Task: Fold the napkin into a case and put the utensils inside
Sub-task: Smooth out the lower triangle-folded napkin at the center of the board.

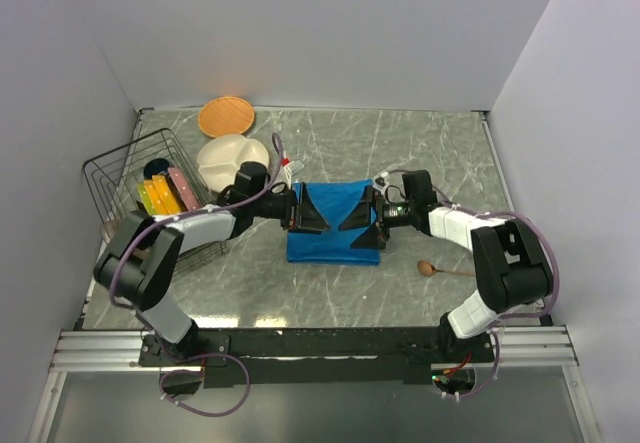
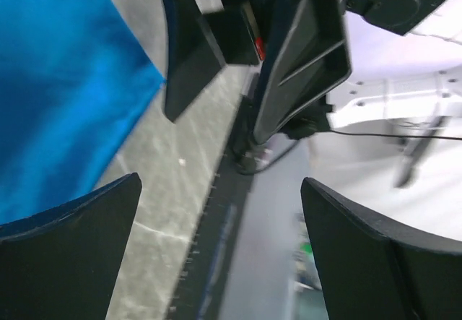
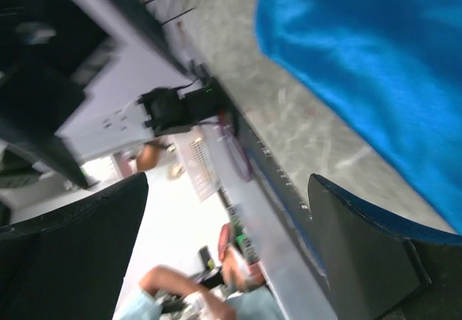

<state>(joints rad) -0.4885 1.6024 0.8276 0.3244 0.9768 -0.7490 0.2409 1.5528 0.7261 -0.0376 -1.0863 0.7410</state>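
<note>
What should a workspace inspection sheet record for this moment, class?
Surface: grey veined table.
Job's things: blue napkin lies as a flat rectangle at centre; wooden spoon on the table to its right, outside it.
Clutter: orange plate, white divided plate, wire basket holding colourful flat pieces.
Grippers: left gripper and right gripper open over the napkin, holding nothing.
Cables: purple cables loop loosely at both sides.
Surroundings: plain white walls.
</note>
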